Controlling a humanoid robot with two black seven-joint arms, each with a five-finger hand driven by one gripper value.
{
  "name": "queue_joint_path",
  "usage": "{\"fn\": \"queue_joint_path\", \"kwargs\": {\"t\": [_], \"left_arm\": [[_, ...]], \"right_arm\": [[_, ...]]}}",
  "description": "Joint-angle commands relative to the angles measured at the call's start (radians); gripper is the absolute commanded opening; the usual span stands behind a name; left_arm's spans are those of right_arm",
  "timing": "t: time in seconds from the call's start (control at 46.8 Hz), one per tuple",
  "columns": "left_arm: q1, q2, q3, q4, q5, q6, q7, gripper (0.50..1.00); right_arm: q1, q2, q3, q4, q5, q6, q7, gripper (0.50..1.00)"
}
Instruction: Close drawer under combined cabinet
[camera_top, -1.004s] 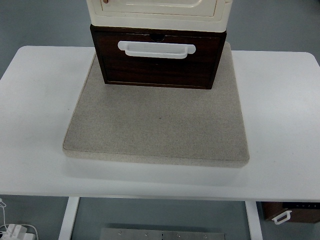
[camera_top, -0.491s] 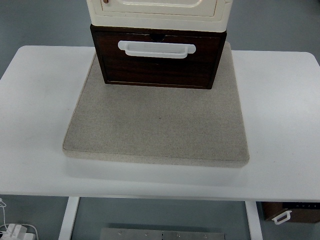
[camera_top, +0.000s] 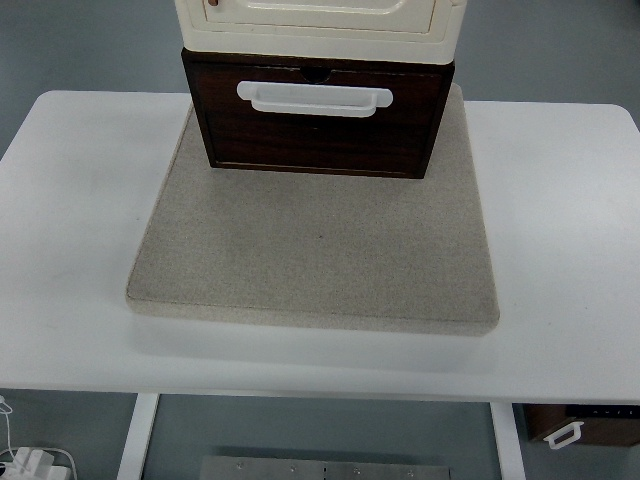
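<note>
A dark brown drawer with a white handle sits under a cream cabinet at the top middle of the view. The drawer's front is flush with the cream cabinet above it. Both rest at the far end of a grey mat on a white table. Neither of my hands shows in the view.
Below the table's front edge, a white table leg and a white plug with cable show at the lower left. Another brown drawer with a white handle lies on the floor at the lower right.
</note>
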Motion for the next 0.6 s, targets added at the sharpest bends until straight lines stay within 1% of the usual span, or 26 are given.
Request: {"fn": "queue_joint_path", "kwargs": {"t": [0.0,0.064,0.214,0.406,0.577], "left_arm": [[0.001,-0.028,-0.001,0.053,0.000,0.043,0.008,1.000],[0.002,-0.048,-0.001,0.089,0.000,0.058,0.011,1.000],[0.019,-0.099,-0.001,0.176,-0.031,0.061,0.014,1.000],[0.091,-0.132,-0.001,0.187,-0.092,0.063,0.038,1.000],[0.137,-0.166,-0.003,0.188,-0.174,0.063,0.040,1.000]], "right_arm": [[0.000,0.000,0.000,-0.001,0.000,0.000,0.000,0.952],[0.000,0.000,-0.001,0.001,0.000,0.000,0.000,0.952],[0.000,0.000,-0.001,0.001,-0.002,0.000,0.000,0.952],[0.000,0.000,0.000,0.001,0.000,0.000,0.000,0.952],[0.000,0.000,0.000,0.001,0.000,0.000,0.000,0.952]]}}
